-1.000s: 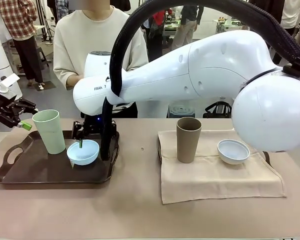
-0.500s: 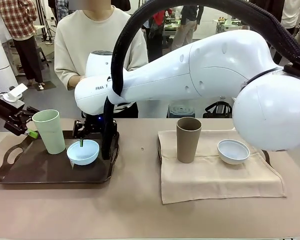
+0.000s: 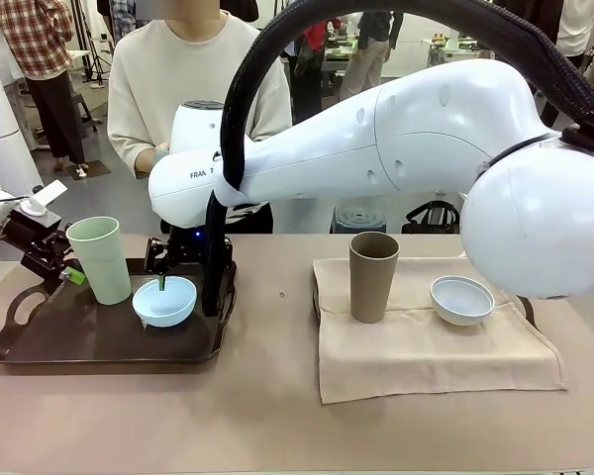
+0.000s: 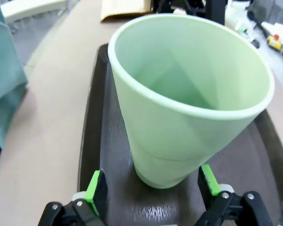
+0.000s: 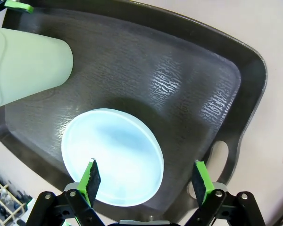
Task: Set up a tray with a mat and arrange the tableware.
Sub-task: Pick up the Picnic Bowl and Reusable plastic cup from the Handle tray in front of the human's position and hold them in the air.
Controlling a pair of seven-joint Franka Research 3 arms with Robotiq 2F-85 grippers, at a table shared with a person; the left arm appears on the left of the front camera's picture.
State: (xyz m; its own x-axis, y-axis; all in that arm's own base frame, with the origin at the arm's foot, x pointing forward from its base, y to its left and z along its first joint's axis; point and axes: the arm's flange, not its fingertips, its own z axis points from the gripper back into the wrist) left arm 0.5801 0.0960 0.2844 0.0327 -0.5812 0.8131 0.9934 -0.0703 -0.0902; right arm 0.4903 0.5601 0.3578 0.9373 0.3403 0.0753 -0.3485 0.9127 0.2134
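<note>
- While both arms are over the left side, the right half of the tan surface [image 3: 267, 416] looks finished: the beige cloth mat [image 3: 426, 356] is down. Dark edges show beside it, probably a second tray underneath.
- Dark brown handled tray [image 3: 40, 346] on the left has no mat. My guess is that's the step left.
- Matte brown tall tumbler [image 3: 372, 277] and bluish-white small round bowl [image 3: 461, 299] stand on the mat, apart.
- Pale green tall tumbler [image 3: 101, 259] and light blue small round bowl [image 3: 164, 301] sit directly on the bare tray, just beside each other.
- Left fingers [image 4: 93, 189] are spread either side of the green tumbler's base, not pinching.
- Right fingers [image 5: 91, 181] are spread over the blue bowl, gripping nothing.
</note>
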